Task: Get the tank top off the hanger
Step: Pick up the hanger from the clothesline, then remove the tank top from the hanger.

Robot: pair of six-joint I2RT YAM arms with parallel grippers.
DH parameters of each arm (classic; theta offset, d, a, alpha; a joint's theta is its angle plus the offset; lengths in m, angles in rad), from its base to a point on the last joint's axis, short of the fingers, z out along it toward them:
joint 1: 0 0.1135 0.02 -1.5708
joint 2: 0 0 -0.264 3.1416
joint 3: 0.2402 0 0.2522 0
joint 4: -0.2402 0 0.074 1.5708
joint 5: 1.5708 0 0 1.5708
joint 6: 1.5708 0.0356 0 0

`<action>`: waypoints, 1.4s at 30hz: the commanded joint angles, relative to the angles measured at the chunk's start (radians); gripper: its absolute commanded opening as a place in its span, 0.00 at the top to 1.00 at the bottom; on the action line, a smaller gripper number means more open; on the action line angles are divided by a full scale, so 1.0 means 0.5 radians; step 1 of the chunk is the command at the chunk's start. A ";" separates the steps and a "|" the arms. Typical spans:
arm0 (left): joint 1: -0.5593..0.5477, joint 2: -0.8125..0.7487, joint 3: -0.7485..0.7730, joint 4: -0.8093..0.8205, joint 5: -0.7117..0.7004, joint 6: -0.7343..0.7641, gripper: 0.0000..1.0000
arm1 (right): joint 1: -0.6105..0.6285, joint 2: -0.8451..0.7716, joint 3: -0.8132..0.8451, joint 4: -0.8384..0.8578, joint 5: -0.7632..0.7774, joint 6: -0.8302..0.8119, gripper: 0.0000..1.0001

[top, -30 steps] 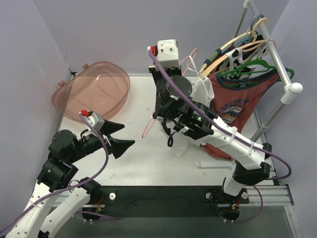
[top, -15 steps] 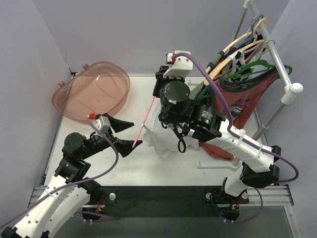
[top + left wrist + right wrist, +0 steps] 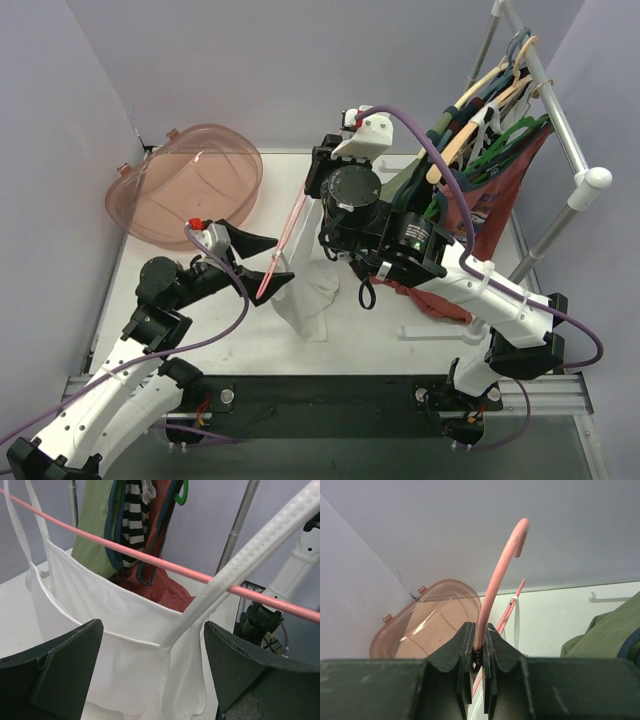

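Observation:
A white tank top (image 3: 305,295) hangs from a thin pink hanger (image 3: 285,240), and its hem bunches on the table. My right gripper (image 3: 479,652) is shut on the hanger's neck just below the hook (image 3: 495,580). One white strap (image 3: 516,617) loops over the hanger arm. My left gripper (image 3: 280,262) is open at the top's left side. In the left wrist view, its gripper (image 3: 152,670) stands wide around a strap (image 3: 240,560) and the neckline (image 3: 115,630). The hanger bar (image 3: 150,560) crosses above, and neither finger (image 3: 60,665) touches cloth.
A translucent pink bin (image 3: 190,185) lies at the back left. A metal rack (image 3: 560,110) at the right carries several hangers, a red shirt (image 3: 500,190) and a green garment (image 3: 605,630). The right arm (image 3: 460,270) crosses the table's middle.
The right arm has swung the hanger and tank top down and to the left until the hem rests on the table. The left arm has reached forward, bringing its open jaws around a strap.

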 commanded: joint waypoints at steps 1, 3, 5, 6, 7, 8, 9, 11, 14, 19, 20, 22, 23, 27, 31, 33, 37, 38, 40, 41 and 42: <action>-0.010 0.003 0.021 0.191 -0.068 0.029 0.09 | -0.018 -0.107 -0.042 0.092 0.019 0.114 1.00; -0.010 0.000 0.015 0.249 -0.068 0.029 0.13 | -0.027 -0.129 -0.097 0.093 -0.008 0.160 1.00; -0.010 -0.003 0.009 0.271 -0.053 0.035 0.31 | -0.033 -0.147 -0.131 0.092 -0.015 0.184 1.00; -0.010 -0.010 0.006 0.283 -0.041 0.038 0.39 | -0.036 -0.159 -0.159 0.092 -0.012 0.196 1.00; -0.010 -0.019 0.006 0.283 -0.013 0.038 0.48 | -0.042 -0.166 -0.171 0.092 -0.012 0.203 1.00; -0.010 -0.019 -0.003 0.280 -0.001 0.038 0.64 | -0.060 -0.175 -0.184 0.092 -0.015 0.209 1.00; -0.010 -0.028 -0.006 0.253 0.005 0.035 0.72 | -0.073 -0.196 -0.211 0.092 -0.018 0.221 1.00; -0.010 -0.074 -0.015 0.200 0.024 0.038 0.86 | -0.100 -0.221 -0.236 0.092 -0.030 0.227 1.00; -0.010 -0.147 -0.018 0.059 0.051 0.056 1.00 | -0.207 -0.258 -0.270 0.071 -0.110 0.246 1.00; -0.010 -0.289 0.037 -0.232 0.057 0.114 1.00 | -0.349 -0.294 -0.349 -0.006 -0.180 0.209 1.00; -0.010 -0.313 0.049 -0.287 0.051 0.118 1.00 | -0.358 -0.304 -0.374 -0.006 -0.177 0.206 1.00; -0.010 -0.381 0.080 -0.312 0.051 0.102 1.00 | -0.376 -0.295 -0.395 -0.003 -0.174 0.194 1.00; -0.010 -0.399 0.086 -0.312 0.057 0.087 1.00 | -0.383 -0.270 -0.404 0.006 -0.174 0.181 1.00; -0.010 -0.448 0.150 -0.297 0.122 0.029 1.00 | -0.392 -0.163 -0.362 0.031 -0.171 0.105 1.00; -0.010 -0.430 0.236 -0.395 0.131 0.062 1.00 | -0.398 -0.092 -0.355 0.071 -0.107 0.049 1.00; -0.010 -0.436 0.245 -0.432 0.137 0.069 1.00 | -0.413 -0.055 -0.337 0.080 -0.061 0.043 1.00; -0.010 -0.470 0.258 -0.484 0.159 0.081 1.00 | -0.453 0.049 -0.227 0.083 0.031 0.028 1.00; -0.010 -0.494 0.255 -0.484 0.177 0.090 1.00 | -0.459 0.070 -0.199 0.083 0.086 0.013 1.00; -0.010 -0.528 0.245 -0.578 0.186 0.108 1.00 | -0.472 0.125 -0.104 0.086 0.126 -0.030 1.00; -0.010 -0.568 0.242 -0.603 0.183 0.136 1.00 | -0.484 0.144 -0.074 0.083 0.142 -0.040 1.00; -0.010 -0.586 0.236 -0.634 0.174 0.154 1.00 | -0.490 0.156 -0.040 0.083 0.151 -0.046 1.00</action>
